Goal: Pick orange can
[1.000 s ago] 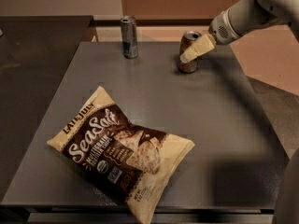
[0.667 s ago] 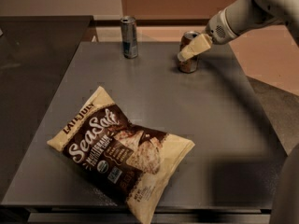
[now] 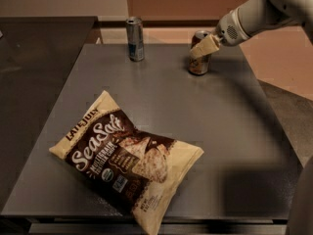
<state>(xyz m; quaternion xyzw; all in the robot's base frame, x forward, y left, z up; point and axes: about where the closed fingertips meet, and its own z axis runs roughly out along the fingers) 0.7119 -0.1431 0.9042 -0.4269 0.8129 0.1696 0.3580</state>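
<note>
Tool (image 3: 202, 47) seemingly touches orange can (image 3: 198, 65), chip bag (image 3: 128, 156) apart.

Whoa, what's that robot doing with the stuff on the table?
The robot's arm reaches in from the right. Its gripper is up against the top part of the orange can, which stands upright on the grey table near the far edge. It looks like the robot is getting ready to pick that can up, but the can is not lifted yet. A taller slim can stands off to the left, and a bag of chips lies nearer the front. Nothing touches those two.
</note>
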